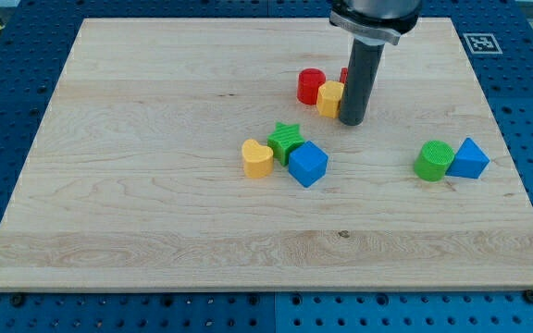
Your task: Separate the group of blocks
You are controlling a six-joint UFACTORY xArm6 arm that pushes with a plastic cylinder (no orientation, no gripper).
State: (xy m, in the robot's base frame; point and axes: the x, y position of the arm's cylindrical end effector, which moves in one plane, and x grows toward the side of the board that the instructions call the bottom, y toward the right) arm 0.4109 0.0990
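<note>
My tip (352, 121) is sitting on the wooden board (155, 203), near the view's top and a bit to the right. It is just a plain rod, so it has nothing to open or shut, and it is holding nothing. It can only push.

The tip is touching, or almost touching, the right side of a yellow block (329, 97). A red round block (311, 86) is sitting right by the yellow one, on its left. A tiny bit of another red block (344, 74) is peeking out behind the rod, but I cannot tell its shape.

Below them, in the middle, three blocks are huddling close: a yellow heart (257, 158), a green star (287, 141) and a blue cube (308, 164). Far to the right, a green round block (432, 160) is sitting snug against a blue block (470, 159) with a pointy top.

I think the tip is working on the top bunch first, trying to split the yellow block from the red ones. Next, it needs to go in between them and push one away into bare wood. It should go slowly, so the blocks are not all sliding together, and not push down toward the middle three.
</note>
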